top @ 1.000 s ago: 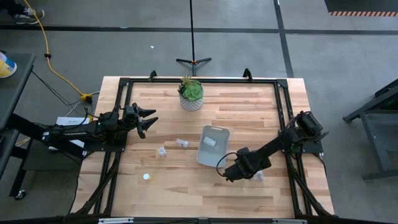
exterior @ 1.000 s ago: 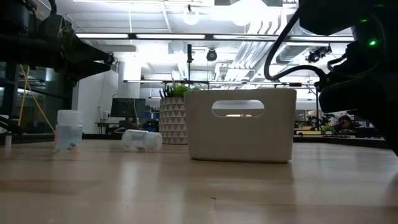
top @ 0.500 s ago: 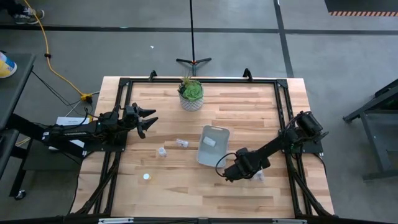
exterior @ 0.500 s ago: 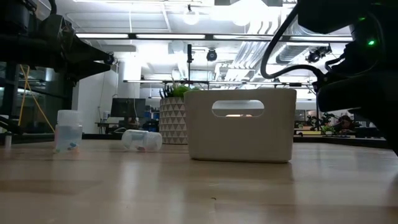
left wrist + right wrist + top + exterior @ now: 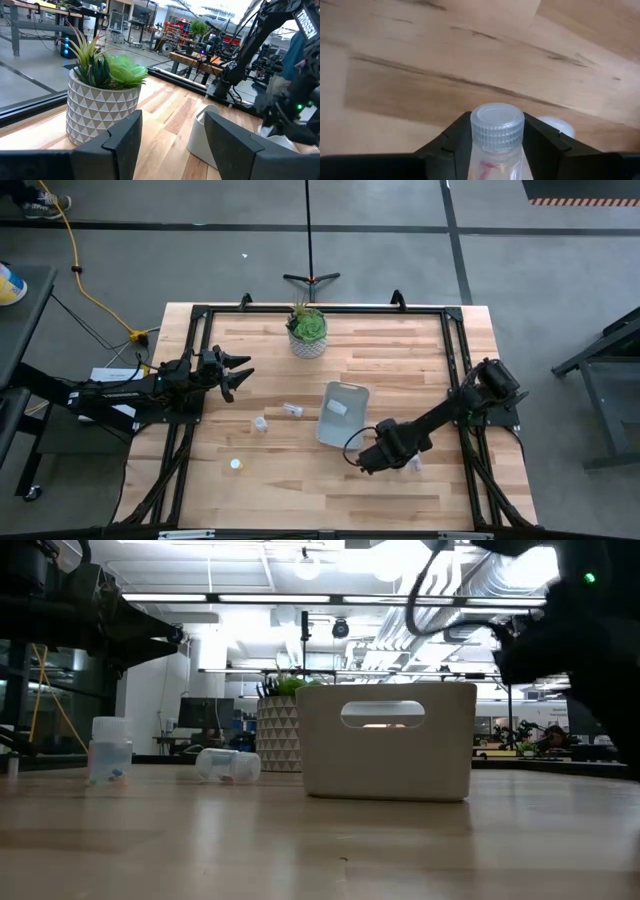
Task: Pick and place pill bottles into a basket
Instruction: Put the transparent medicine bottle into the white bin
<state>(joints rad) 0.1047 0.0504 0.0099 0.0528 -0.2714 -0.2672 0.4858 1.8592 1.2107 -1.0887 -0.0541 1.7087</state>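
Note:
The pale basket [image 5: 342,412] stands mid-table and holds one pill bottle [image 5: 338,408]; the low view shows the basket's side [image 5: 388,740]. Left of it, one bottle lies on its side [image 5: 292,410] and one stands upright [image 5: 261,424]. A third bottle [image 5: 236,464] sits nearer the front. My right gripper [image 5: 365,460] is shut on a bottle [image 5: 496,131], in front of the basket's near right corner. Another bottle [image 5: 415,464] rests beside that arm. My left gripper [image 5: 238,374] is open and empty at the table's left side. My right gripper pinches the bottle between its two fingers [image 5: 451,142], one on each side of the body just below the ribbed cap [image 5: 497,122]. The cap end points up toward the wrist. The lower body is hidden between the fingers.
A green plant in a white patterned pot [image 5: 307,332] stands at the far edge, also close ahead in the left wrist view [image 5: 102,95]. A black frame [image 5: 325,310] runs round the wooden table. Bare wood lies at the front and far right.
My right gripper has gone up with the bottle and shifted slightly toward the table's left; in the low view its arm stands higher than before. The left arm, the basket and the other bottles have kept still.

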